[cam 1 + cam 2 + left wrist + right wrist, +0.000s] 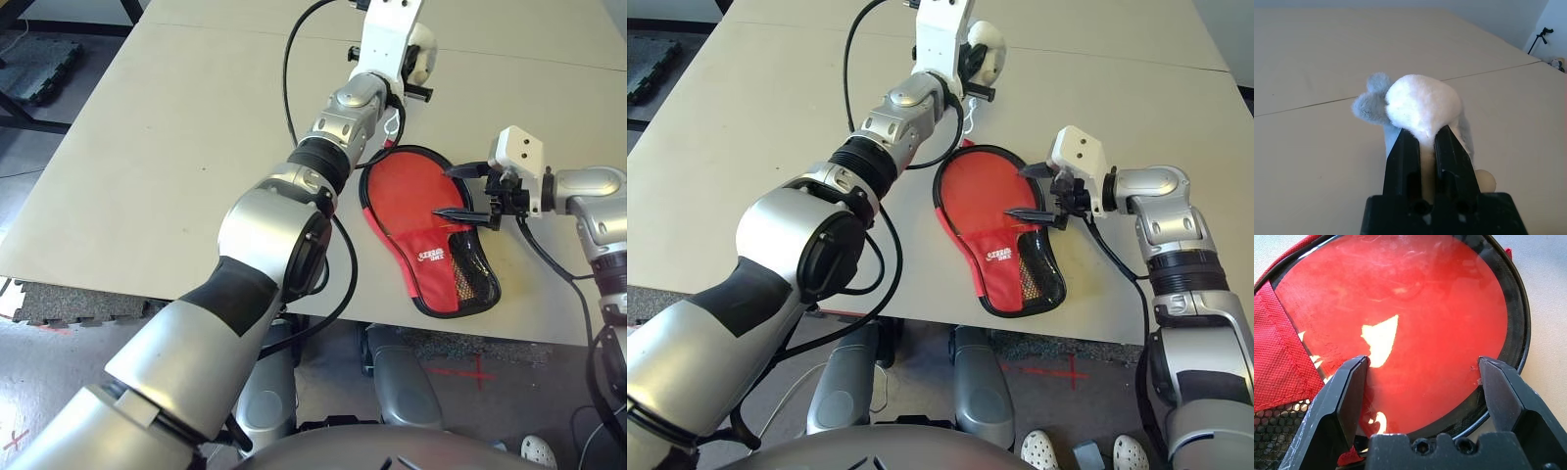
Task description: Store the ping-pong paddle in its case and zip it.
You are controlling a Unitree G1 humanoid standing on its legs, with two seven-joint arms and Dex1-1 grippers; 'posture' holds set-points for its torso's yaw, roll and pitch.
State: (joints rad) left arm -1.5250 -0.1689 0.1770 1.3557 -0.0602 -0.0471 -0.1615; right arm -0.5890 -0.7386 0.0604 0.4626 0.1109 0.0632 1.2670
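Note:
The ping-pong paddle (407,191) lies on the table inside the case (446,269), its round red face under clear plastic and ringed by the black zipper edge (1518,318). The case's red flap (1278,362) with mesh pocket covers the handle. My right gripper (446,191) hovers open just over the right side of the red face (1415,313), one finger (1344,396) near the flap, the other finger (1503,391) by the rim. My left gripper (1422,132) is beyond the case, shut on a white fluffy toy.
The tan table (176,147) stretches wide to the left and behind, with a seam line (1312,104) across it. The case lies close to the table's front edge (529,333). Black cables (289,78) loop from my left arm. Dark floor mats (39,69) lie at the left.

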